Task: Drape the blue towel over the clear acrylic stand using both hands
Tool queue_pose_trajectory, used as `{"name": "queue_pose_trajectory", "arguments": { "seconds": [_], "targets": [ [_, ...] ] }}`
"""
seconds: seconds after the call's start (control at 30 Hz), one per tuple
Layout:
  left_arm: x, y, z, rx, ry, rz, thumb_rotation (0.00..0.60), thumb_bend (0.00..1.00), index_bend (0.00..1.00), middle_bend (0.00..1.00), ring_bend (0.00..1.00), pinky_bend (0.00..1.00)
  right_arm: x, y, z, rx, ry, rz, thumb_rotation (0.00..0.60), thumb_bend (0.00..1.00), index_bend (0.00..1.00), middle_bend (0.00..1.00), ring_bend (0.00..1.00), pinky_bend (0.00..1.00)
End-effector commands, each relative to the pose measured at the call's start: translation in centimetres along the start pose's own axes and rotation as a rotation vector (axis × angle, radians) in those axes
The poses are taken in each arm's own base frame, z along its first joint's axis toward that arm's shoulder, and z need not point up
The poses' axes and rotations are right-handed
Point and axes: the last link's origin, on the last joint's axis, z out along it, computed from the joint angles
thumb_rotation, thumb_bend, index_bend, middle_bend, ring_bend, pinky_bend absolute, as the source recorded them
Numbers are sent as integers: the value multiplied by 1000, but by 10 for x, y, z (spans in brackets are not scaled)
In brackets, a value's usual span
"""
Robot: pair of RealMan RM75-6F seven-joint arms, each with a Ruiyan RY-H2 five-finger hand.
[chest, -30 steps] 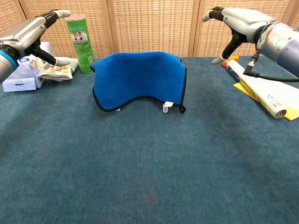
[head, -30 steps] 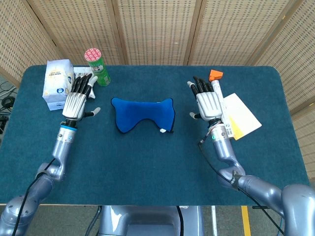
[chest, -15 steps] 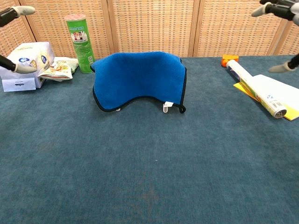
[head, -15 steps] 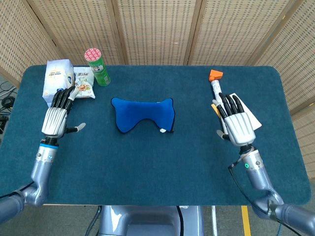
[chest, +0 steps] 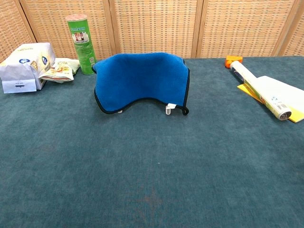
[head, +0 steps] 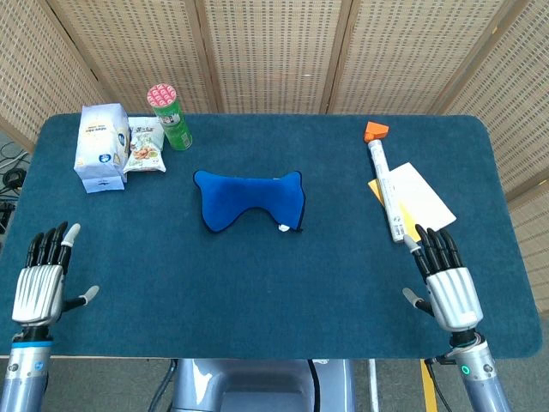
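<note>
The blue towel (head: pixel 249 198) (chest: pixel 141 80) hangs draped over the clear acrylic stand in the middle of the table. Only the stand's foot (chest: pixel 169 109) shows, below the towel's lower edge. In the head view my left hand (head: pixel 40 287) is at the table's near left edge, fingers spread, holding nothing. My right hand (head: pixel 448 288) is at the near right edge, also spread and holding nothing. Both hands are far from the towel. The chest view shows neither hand.
A green can (head: pixel 170 117), a white box (head: pixel 101 146) and a snack packet (head: pixel 146 152) stand at the back left. A white roll with an orange end (head: pixel 385 180) lies on paper sheets (head: pixel 419 200) at the right. Wicker screens stand behind the table.
Both hands have drawn back from beside the towel toward the near edge of the table, spread apart, and have left the chest view. The towel has not moved.
</note>
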Motion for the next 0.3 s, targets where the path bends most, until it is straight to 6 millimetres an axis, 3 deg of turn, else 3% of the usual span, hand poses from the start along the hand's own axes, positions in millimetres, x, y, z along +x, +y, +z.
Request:
{"name": "queue_pose_trajectory", "arguments": {
  "seconds": [0.03, 0.3],
  "targets": [
    [-2, -2, -14, -8, -10, 28, 600, 0, 0, 0, 0, 0, 1, -2, -20, -8, -7, -19, 600, 0, 62, 0, 0, 0],
    [-13, -3, -24, -88, 1, 43, 600, 0, 0, 0, 0, 0, -1, 3, -40, -53, -26, -25, 600, 0, 62, 0, 0, 0]
  ]
}}
